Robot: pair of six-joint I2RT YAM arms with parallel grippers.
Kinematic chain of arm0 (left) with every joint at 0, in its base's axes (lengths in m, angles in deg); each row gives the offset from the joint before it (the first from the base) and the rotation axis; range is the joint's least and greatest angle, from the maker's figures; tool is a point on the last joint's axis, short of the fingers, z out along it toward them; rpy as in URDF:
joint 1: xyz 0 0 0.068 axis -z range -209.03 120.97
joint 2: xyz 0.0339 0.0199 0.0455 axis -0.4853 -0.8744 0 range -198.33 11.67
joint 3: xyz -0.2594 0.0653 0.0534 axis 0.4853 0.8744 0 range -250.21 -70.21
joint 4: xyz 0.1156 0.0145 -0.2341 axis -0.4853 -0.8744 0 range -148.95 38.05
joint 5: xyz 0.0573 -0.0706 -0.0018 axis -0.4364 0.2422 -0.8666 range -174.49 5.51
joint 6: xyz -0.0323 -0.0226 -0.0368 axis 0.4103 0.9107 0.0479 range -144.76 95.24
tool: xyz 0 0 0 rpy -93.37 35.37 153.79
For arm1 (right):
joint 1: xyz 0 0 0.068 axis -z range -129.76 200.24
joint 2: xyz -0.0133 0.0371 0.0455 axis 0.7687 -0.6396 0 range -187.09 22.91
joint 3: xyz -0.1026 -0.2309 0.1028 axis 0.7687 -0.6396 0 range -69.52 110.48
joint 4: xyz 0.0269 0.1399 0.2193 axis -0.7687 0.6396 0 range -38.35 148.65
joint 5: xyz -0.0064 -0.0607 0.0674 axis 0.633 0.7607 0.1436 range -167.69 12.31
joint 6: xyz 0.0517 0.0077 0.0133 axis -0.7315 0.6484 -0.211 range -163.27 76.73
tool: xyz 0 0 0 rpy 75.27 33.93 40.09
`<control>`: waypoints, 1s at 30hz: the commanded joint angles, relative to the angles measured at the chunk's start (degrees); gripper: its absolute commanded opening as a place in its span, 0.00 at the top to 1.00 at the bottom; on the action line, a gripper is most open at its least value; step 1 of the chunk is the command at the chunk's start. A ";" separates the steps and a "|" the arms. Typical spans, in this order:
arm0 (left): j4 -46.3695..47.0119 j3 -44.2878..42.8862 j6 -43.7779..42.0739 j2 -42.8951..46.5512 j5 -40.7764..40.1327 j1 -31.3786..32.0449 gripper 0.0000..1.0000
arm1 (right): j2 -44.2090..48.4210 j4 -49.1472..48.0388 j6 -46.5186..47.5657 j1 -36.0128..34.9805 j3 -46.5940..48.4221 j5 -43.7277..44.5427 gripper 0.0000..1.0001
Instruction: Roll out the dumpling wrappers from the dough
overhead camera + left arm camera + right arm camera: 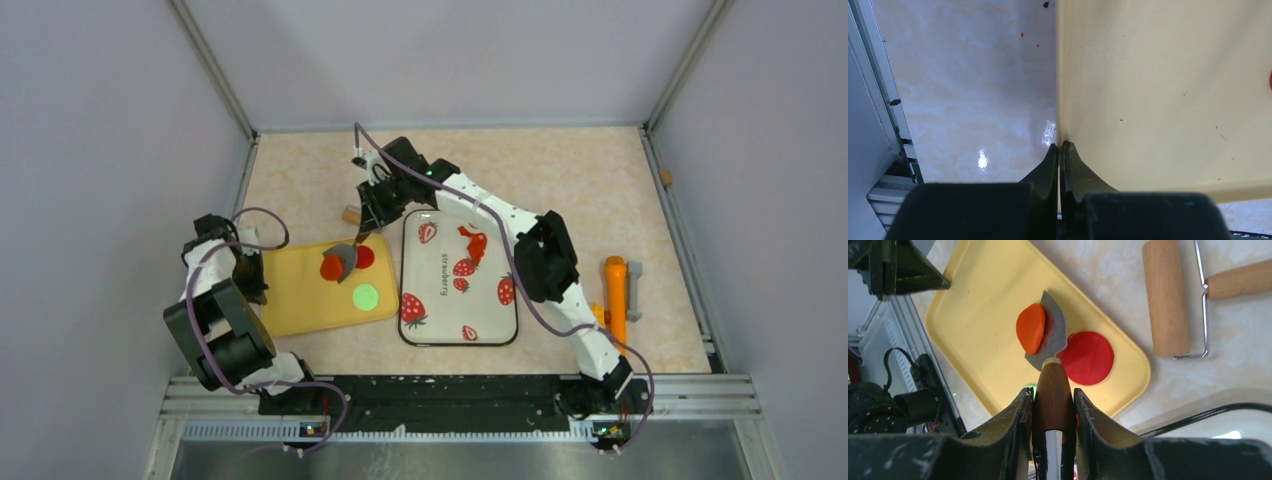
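Partly hidden, the left gripper (1060, 147) appeared to its wrist camera only as two dark fingers pressed together, tips meeting at the rim of the yellow board (1168, 100). Whether the rim was pinched between them could not be told. The green wrapper (366, 296) showed plainly from above alone. The wooden roller (1165, 295) was cut off: its handle ran out of the right wrist view, and from above the right arm covered most of it.

The right gripper (1053, 390) was clamped on the dark wooden handle of the scraper (1057, 332), whose grey blade pointed away from the fingers over the board. The orange wrapper (1030, 329) lay on the blade, overhanging one edge. The red wrapper (1089, 357) lay flat on the board just beside the blade's other edge. The green wrapper lay on the same board, nearer the arm bases and apart from both.

The dough (475, 243), a ragged red scrap, sat on the strawberry tray (480, 310), well apart from both grippers.

The table (580, 180) was pale marbled beige, enclosed by plain grey-lilac walls. An orange tool (615, 295) of unclear kind lay at its right side.
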 commanded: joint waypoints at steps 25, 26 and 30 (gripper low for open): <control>-0.13 -1.56 1.00 0.04 1.39 -0.21 1.00 | -2.80 5.57 17.92 -7.09 20.51 13.79 1.00; -0.13 -1.56 0.96 -0.01 1.40 -0.22 1.00 | -2.07 5.32 17.11 -7.11 20.54 12.84 1.00; -0.34 -1.56 0.76 -0.37 1.37 -0.19 1.00 | 0.77 4.67 13.47 -7.07 20.47 9.19 1.00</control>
